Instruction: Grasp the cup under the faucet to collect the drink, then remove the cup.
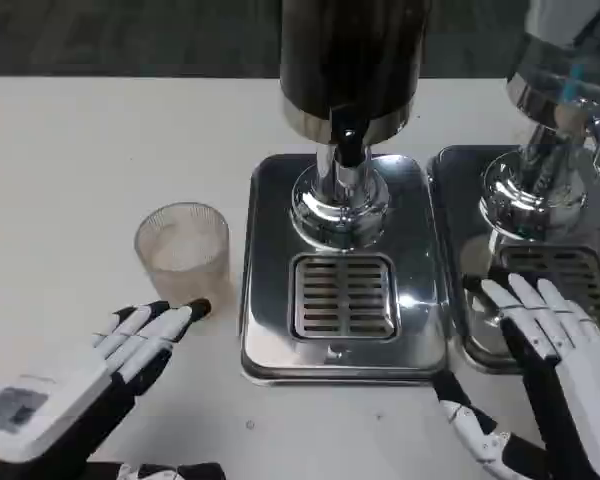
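A clear, frosted cup (183,247) stands upright on the white table, left of the drink dispenser's steel base (270,330). The dispenser's black faucet (348,145) hangs above the slotted drip grate (343,296), and nothing stands on the grate. My left hand (130,345) lies low at the near left with its fingers stretched out, their tips just short of the cup's near side, holding nothing. Over at the near right, my right hand (550,350) has its fingers spread beside the base's right edge and holds nothing.
A second steel dispenser (540,190) with its own drip tray (580,270) stands at the right, close behind my right hand. The first dispenser's dark tank (350,50) rises at the top centre. Bare white table (70,160) stretches to the left.
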You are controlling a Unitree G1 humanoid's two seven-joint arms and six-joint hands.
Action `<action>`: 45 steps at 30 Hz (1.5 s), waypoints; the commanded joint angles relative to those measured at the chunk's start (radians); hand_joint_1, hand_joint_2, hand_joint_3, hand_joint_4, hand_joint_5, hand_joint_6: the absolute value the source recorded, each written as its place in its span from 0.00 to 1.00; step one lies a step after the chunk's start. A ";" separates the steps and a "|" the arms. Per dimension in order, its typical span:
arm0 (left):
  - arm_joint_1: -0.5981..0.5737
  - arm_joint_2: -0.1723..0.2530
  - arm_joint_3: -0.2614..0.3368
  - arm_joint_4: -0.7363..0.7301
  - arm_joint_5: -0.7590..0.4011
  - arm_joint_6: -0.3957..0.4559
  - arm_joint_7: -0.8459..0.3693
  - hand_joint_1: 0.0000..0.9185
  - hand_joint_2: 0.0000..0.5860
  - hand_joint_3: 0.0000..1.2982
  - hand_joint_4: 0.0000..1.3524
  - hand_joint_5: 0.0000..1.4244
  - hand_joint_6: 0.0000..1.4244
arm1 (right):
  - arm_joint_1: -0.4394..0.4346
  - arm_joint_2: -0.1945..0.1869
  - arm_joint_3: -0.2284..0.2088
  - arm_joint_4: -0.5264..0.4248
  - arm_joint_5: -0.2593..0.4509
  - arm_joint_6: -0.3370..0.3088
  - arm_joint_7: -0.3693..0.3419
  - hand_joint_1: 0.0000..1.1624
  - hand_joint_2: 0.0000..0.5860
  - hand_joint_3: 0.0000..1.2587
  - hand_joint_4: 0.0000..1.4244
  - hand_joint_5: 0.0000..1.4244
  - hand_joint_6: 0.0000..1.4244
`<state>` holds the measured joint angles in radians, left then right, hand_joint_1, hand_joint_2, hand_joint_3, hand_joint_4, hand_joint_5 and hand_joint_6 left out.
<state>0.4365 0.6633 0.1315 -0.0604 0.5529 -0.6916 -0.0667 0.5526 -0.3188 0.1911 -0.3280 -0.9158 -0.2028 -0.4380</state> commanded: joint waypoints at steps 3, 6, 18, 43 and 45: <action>0.012 -0.001 -0.005 -0.008 -0.008 0.012 -0.007 0.00 0.15 0.00 0.00 0.00 0.00 | 0.004 -0.004 -0.010 -0.014 0.007 -0.011 0.000 0.27 0.62 0.15 0.07 0.06 0.09; 0.015 0.000 -0.004 -0.009 -0.009 0.013 -0.008 0.00 0.15 0.00 0.00 0.00 0.00 | 0.005 -0.004 -0.009 -0.014 0.009 -0.011 0.001 0.27 0.63 0.15 0.07 0.06 0.09; 0.013 -0.010 0.003 -0.001 -0.026 0.002 0.012 0.00 0.15 0.00 0.00 0.00 0.00 | 0.001 0.005 -0.009 -0.008 0.016 -0.011 -0.004 0.28 0.64 0.15 0.07 0.06 0.09; -0.315 -0.097 0.021 0.395 -0.158 -0.102 0.184 0.00 0.07 0.00 0.00 0.00 0.00 | -0.032 0.042 0.008 0.009 0.017 -0.009 -0.001 0.28 0.65 0.16 0.10 0.06 0.10; -0.349 -0.100 0.014 0.444 -0.169 -0.100 0.184 0.04 0.07 0.00 0.00 0.00 0.00 | -0.039 0.044 0.011 0.011 0.018 -0.007 0.001 0.28 0.65 0.16 0.10 0.06 0.10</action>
<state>0.1272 0.5707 0.1524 0.3220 0.3998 -0.7985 0.1047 0.5227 -0.2805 0.1988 -0.3215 -0.9074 -0.2032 -0.4380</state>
